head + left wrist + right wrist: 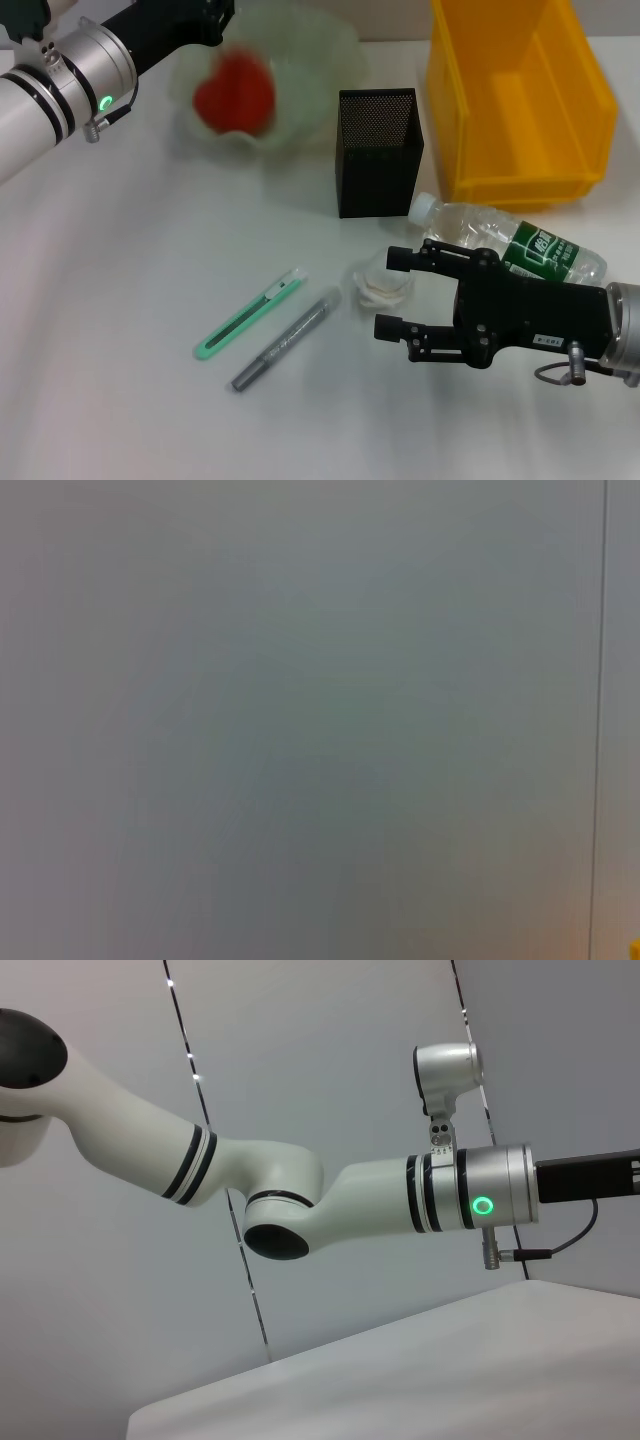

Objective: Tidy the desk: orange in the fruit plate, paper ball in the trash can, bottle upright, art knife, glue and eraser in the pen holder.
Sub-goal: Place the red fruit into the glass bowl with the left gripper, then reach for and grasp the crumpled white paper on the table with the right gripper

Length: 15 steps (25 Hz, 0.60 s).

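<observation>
The orange (235, 90) lies in the translucent fruit plate (320, 60) at the back, and my left gripper (215, 20) hovers over the plate's far left rim. At the front right, my right gripper (392, 292) is open, its two fingertips either side of the white paper ball (383, 285). The clear bottle (510, 245) lies on its side behind that gripper. The black mesh pen holder (378, 150) stands mid-table. The green art knife (250, 312) and the grey glue stick (287, 340) lie side by side at the front. The eraser is out of view.
A large yellow bin (520, 95) stands at the back right, beside the pen holder. The right wrist view shows only my left arm (300, 1195) above the white table (450, 1380). The left wrist view is a blank grey.
</observation>
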Motion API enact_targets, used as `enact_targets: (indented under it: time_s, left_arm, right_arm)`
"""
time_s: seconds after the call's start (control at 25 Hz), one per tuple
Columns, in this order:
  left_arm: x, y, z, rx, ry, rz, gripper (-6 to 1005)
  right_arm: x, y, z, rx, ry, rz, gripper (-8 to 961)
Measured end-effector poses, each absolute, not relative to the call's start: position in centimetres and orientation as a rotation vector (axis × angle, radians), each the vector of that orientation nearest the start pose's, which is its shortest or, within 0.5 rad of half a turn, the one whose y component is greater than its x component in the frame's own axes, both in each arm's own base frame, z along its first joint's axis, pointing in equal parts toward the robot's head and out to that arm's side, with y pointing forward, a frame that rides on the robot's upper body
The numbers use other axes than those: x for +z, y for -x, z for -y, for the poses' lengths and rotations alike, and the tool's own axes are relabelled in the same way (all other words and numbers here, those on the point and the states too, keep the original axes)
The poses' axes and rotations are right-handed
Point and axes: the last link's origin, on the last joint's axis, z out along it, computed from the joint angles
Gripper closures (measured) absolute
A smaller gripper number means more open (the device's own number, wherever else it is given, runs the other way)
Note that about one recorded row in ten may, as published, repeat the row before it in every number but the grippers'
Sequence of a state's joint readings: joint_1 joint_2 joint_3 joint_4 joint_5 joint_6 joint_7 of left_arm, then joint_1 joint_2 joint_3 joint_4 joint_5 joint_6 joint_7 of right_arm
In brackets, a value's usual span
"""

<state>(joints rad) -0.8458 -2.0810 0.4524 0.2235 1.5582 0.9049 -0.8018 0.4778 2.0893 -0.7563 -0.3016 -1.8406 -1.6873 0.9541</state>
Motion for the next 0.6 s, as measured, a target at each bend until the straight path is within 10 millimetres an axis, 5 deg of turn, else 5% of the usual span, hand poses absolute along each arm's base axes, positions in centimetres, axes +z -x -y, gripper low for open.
enact_targets:
  time_s: [0.4, 0.6]
  left_arm:
    - [-1.6, 22.1, -44.3, -0.748, 2.101, 0.486, 602]
    - [-1.4, 21.8, -42.2, -0.881, 2.162, 0.418, 564]
  right_arm:
    - [-5.3, -26.1, -26.3, 1.073, 2.767, -0.436, 136]
    - [-5.3, -26.3, -26.2, 1.074, 2.759, -0.431, 136]
